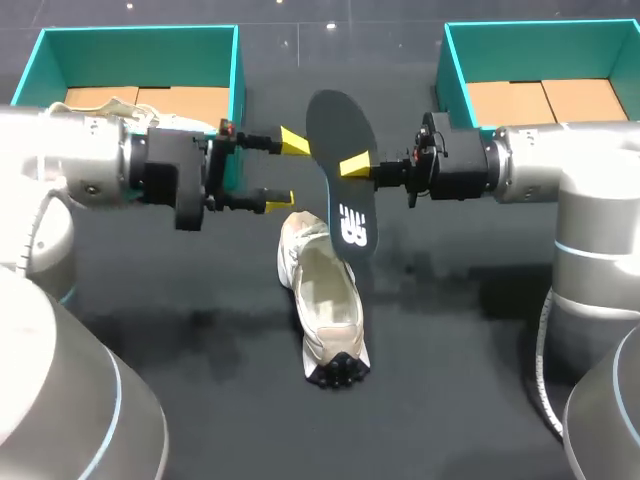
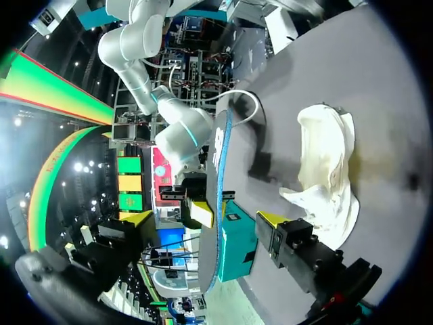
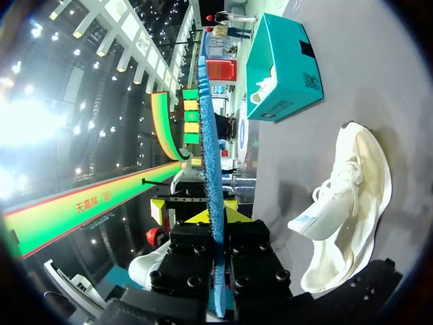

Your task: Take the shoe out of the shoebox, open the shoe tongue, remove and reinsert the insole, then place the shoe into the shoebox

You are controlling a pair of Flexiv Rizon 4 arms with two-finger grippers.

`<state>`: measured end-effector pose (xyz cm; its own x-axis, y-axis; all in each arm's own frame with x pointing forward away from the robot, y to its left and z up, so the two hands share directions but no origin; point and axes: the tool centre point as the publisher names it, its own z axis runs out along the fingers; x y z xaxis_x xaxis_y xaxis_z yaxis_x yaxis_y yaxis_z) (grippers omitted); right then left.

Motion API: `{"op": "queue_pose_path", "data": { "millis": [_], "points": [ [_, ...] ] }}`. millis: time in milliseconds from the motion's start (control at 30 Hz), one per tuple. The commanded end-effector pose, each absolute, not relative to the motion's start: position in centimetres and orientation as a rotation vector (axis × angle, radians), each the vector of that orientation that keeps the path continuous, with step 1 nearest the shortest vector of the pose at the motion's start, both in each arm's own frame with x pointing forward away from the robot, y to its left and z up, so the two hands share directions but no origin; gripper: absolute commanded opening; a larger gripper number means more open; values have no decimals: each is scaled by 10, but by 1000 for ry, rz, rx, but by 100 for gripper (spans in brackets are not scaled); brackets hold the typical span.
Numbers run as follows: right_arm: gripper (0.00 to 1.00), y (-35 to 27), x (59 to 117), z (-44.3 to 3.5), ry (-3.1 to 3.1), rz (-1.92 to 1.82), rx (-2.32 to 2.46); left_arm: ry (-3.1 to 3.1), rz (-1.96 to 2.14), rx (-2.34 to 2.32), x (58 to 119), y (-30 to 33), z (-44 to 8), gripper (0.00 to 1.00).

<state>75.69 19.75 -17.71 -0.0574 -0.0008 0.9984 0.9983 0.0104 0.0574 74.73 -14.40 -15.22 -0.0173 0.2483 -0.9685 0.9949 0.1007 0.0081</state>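
Note:
A dark insole (image 1: 342, 175) with a white logo is held flat above the table, and my right gripper (image 1: 357, 166) is shut on its right rim. In the right wrist view the insole (image 3: 210, 156) shows edge-on between the pinching yellow tips of that gripper (image 3: 215, 218). My left gripper (image 1: 287, 172) stands open just left of the insole, fingers apart and clear of it. From the left wrist the insole's blue edge (image 2: 219, 203) shows ahead of that open gripper (image 2: 203, 220). The cream shoe (image 1: 325, 295) lies on the black table below, opening upward, heel toward the front edge.
A teal shoebox (image 1: 236, 75) sits at the back left with a second pale shoe (image 1: 118, 104) inside it. Another teal shoebox (image 1: 452, 62), showing a cardboard floor, is at the back right. The shoe (image 3: 352, 203) also shows beside the right gripper.

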Motion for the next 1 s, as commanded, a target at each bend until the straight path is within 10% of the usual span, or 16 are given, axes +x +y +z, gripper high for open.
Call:
{"op": "queue_pose_path", "data": {
  "millis": [33,1000],
  "points": [
    [0,201,752,-181,-1249,-1238,-1185,1496,-1005,1495,757,-90,-127,100],
    [0,203,749,-187,-1230,-1207,-1220,1802,-399,1942,798,-127,-53,100]
  ]
}}
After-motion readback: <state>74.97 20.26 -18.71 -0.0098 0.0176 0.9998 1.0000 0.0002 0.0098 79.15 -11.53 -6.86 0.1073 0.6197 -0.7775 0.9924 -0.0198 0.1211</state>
